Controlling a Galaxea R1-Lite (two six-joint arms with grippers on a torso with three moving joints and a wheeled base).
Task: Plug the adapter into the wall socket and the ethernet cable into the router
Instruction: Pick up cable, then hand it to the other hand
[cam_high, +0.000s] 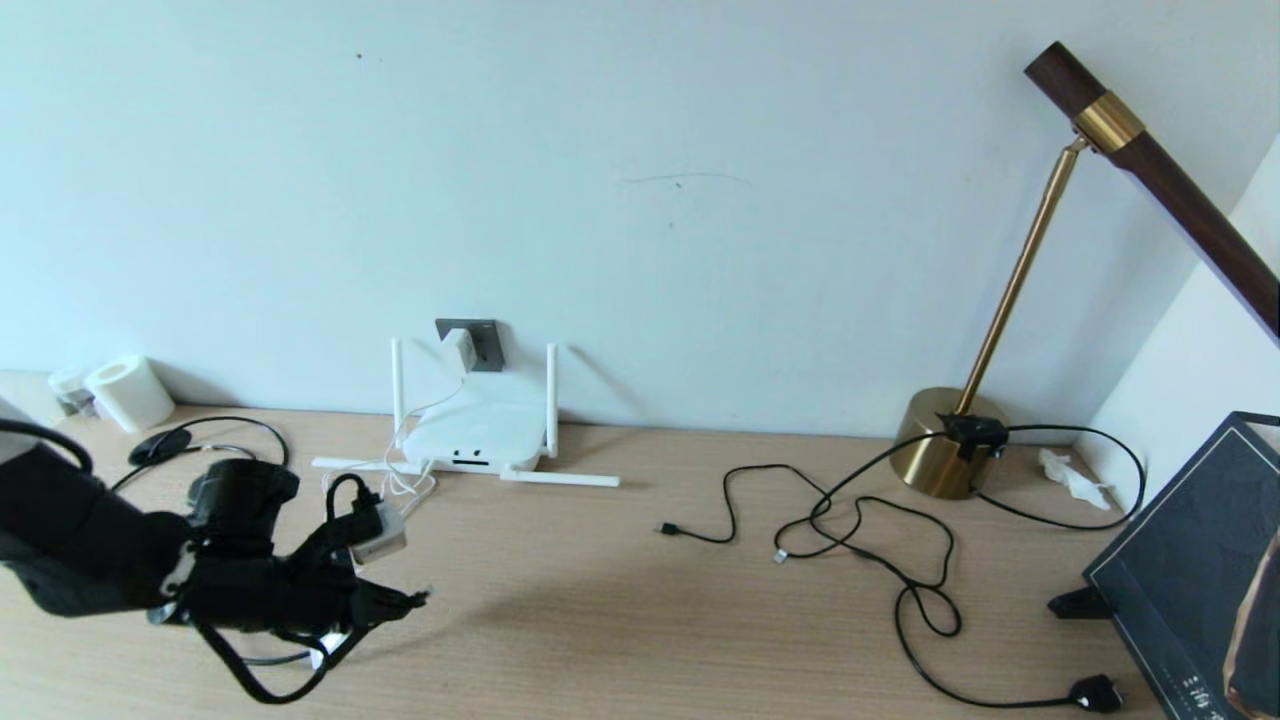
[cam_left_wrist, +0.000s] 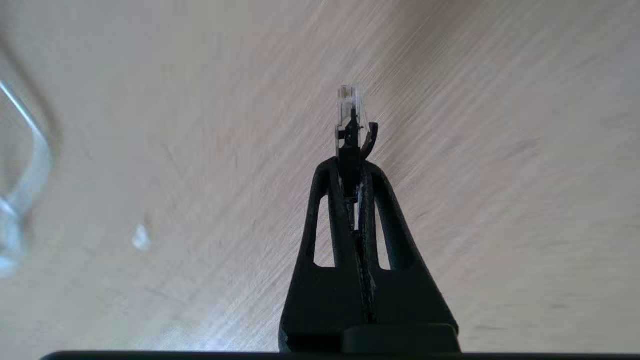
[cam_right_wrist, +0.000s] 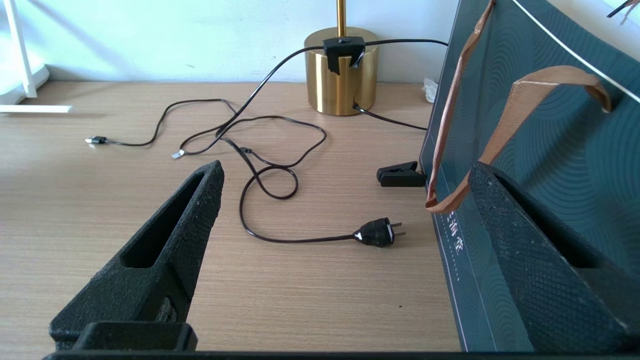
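Note:
The white adapter (cam_high: 458, 350) sits in the dark grey wall socket (cam_high: 484, 340), and its thin white cord hangs down to the router (cam_high: 475, 432). The router lies flat against the wall with its antennas spread. My left gripper (cam_high: 412, 600) hovers low over the desk in front and to the left of the router. It is shut (cam_left_wrist: 352, 165) on the ethernet cable's plug (cam_left_wrist: 350, 117), whose clear tip sticks out past the fingertips. My right gripper (cam_right_wrist: 346, 171) is open with nothing between its fingers, near the desk's right end, out of the head view.
A brass lamp (cam_high: 945, 440) stands at the back right, its black cord looping over the desk to a two-pin plug (cam_high: 1095, 692). A thin cable end (cam_high: 668, 528) lies mid-desk. A dark gift bag (cam_high: 1180, 580) and black clip (cam_right_wrist: 400, 175) are at the right, a tissue roll (cam_high: 130, 392) far left.

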